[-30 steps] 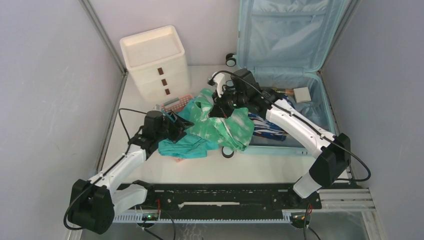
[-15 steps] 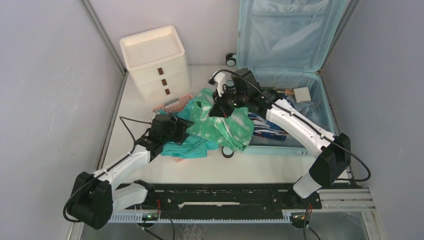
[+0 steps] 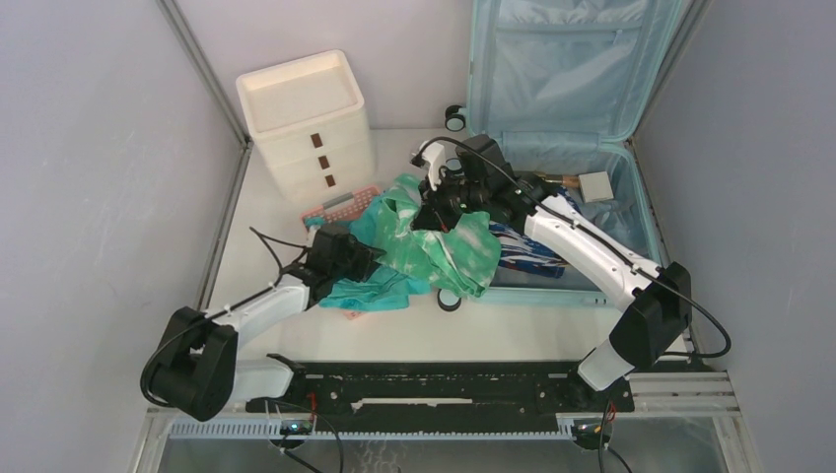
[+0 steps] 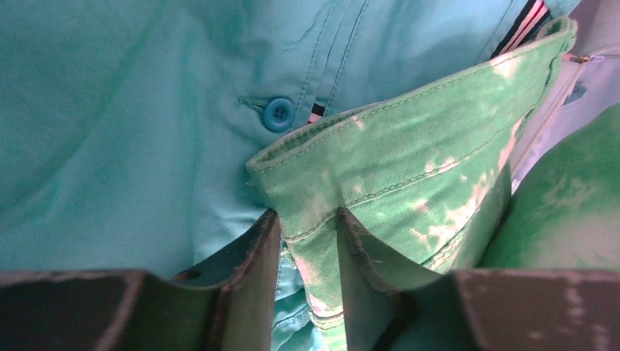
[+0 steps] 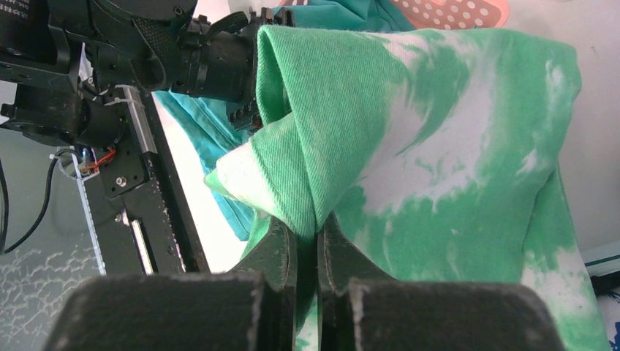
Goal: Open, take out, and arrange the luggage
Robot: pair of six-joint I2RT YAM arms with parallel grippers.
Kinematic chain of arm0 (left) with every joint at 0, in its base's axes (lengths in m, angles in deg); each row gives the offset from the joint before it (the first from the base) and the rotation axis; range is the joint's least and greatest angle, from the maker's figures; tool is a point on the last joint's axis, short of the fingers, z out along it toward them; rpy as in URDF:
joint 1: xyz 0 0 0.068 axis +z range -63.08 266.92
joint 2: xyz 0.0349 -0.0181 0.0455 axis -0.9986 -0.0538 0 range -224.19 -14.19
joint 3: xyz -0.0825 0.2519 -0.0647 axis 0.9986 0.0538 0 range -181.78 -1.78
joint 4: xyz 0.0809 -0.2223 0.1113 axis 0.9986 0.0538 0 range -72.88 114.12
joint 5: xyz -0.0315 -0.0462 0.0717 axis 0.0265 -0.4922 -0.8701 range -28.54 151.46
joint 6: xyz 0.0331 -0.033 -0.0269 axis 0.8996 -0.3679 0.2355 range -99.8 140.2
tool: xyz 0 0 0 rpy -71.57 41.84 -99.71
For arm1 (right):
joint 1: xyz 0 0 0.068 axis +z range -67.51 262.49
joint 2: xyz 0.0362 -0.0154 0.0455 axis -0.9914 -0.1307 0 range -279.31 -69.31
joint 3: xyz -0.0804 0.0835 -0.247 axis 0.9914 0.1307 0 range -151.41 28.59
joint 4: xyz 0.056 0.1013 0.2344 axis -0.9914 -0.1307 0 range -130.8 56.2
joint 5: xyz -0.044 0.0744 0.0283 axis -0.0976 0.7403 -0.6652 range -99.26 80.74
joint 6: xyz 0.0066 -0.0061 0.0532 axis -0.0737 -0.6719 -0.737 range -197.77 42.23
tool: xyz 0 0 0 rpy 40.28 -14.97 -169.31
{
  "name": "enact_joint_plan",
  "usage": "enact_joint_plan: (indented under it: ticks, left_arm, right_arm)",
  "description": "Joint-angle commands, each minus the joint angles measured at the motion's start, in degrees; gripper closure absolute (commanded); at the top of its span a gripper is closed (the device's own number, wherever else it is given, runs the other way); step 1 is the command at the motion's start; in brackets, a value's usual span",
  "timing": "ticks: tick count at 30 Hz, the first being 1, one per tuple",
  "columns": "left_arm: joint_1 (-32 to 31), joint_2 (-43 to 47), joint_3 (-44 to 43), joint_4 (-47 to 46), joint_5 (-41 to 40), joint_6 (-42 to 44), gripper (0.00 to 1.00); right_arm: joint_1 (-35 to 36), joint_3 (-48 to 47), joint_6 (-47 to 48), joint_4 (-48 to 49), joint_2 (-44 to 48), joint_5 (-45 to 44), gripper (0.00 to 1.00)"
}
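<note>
**Visitor:** Where does the luggage sit in all this?

**Onlooker:** On the right side of the white table (image 3: 414, 335). The luggage (image 3: 572, 69) lies open, with its pale blue lower half flat on the surface. The lid stands upright against the back wall, its soft light blue lining facing us. A small black-and-white wheel (image 3: 454, 118) shows at the rear left corner. In the lower half are a flat grey box (image 3: 595, 185) and a navy-and-white striped cloth (image 3: 522, 251).

**Visitor:** And the two arms?

**Onlooker:** Both are at the same piece of clothing. The right gripper (image 5: 307, 227), over the case's left edge, is pinched tight on a fold of a green tie-dye garment (image 3: 449, 251). It is twill-woven cloth blotched with white, and it rises in a ridge from the jaws and drapes down on either side. The left gripper (image 4: 307, 219) is low over the table. Its worn dark fingers (image 4: 259, 256) are closing on a double-stitched hem of that garment, and the cloth fills the gap between them.

**Visitor:** What lies beneath?

**Onlooker:** A smooth teal shirt (image 4: 131, 110), crumpled on the table. Its round blue button (image 4: 278, 113) sits beside a pressed placket, just above the green hem. Partly under the pile is a pink basket (image 3: 345, 205) of perforated plastic. At back left stands a squarish white drawer box (image 3: 306, 118) with three small brown pulls and a recessed top.
</note>
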Motion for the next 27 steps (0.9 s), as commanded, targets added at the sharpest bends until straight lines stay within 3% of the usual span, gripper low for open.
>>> enact_joint_plan:
  ticks: [1,6,7,19,27]
  left_arm:
    - [-0.4,2.7,-4.0,-0.6,-2.9,1.5,0.67]
    - [-0.4,6.6,-4.3,-0.1,-3.4,4.5,0.97]
    - [-0.4,7.4,-4.5,-0.1,-3.5,5.4,1.0]
    - [-0.1,18.2,-14.7,11.6,-8.3,22.0,1.0]
    - [4.5,20.8,-19.6,17.7,-6.5,30.9,1.0]
  right_arm:
    - [0.0,-0.1,0.0,4.2,2.4,1.0,1.0]
    - [0.0,0.0,0.8,3.8,2.9,1.3,1.0]
    - [0.0,-0.2,0.8,3.7,3.0,1.4,1.0]
    - [1.7,-7.8,-4.2,4.4,2.3,1.5,1.0]
    - [8.3,-15.5,-12.9,8.9,-3.7,-11.9,1.0]
